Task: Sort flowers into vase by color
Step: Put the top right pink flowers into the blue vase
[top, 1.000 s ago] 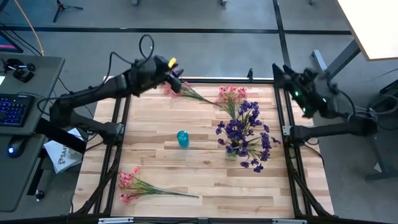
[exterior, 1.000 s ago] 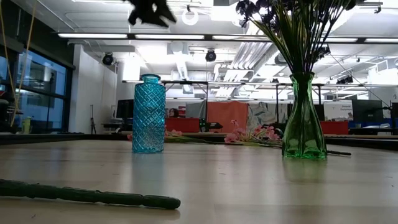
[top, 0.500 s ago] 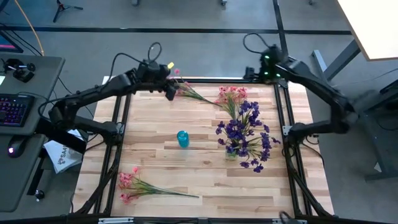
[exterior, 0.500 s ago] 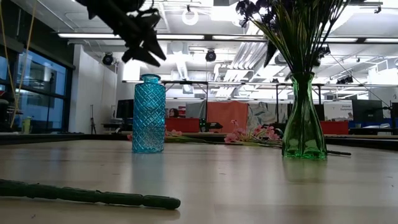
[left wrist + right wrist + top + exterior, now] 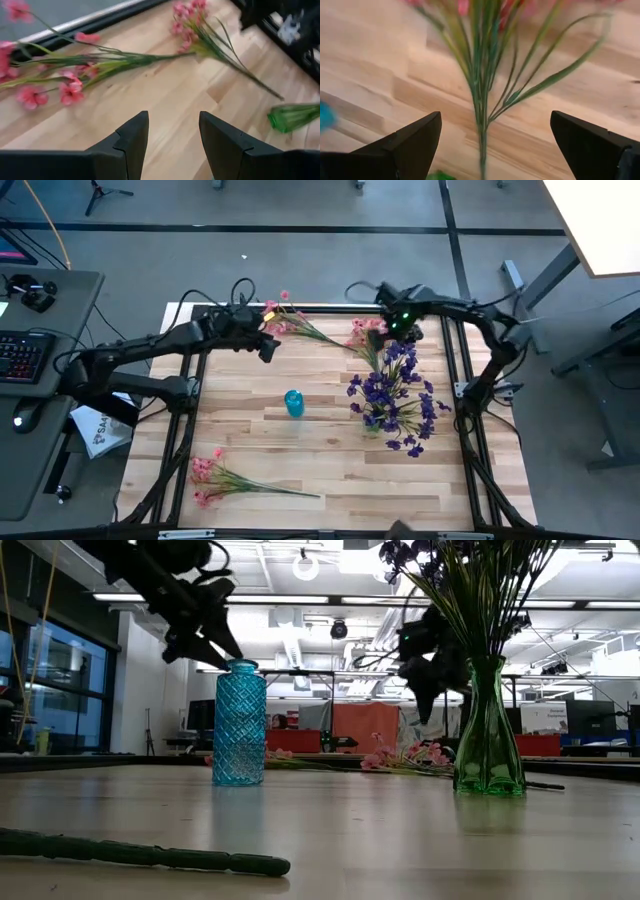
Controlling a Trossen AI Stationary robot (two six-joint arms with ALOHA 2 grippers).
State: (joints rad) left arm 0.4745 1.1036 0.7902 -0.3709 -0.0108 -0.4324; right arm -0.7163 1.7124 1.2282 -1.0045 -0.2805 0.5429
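bare wood lies open left of the blue vase (image 5: 293,402); right, the green vase (image 5: 488,740) with purple flowers (image 5: 398,396) blocks passage.

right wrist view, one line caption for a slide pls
Open right gripper fingers straddle a pink flower sprig's green stems lying on the wooden table.

One camera looks straight down on the tabletop (image 5: 330,470); another sits level at its surface; both wrist cameras hang close above pink flowers (image 5: 195,30).

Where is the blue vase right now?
In the high view the blue vase stands upright near the table's middle, left of the green vase of purple flowers.
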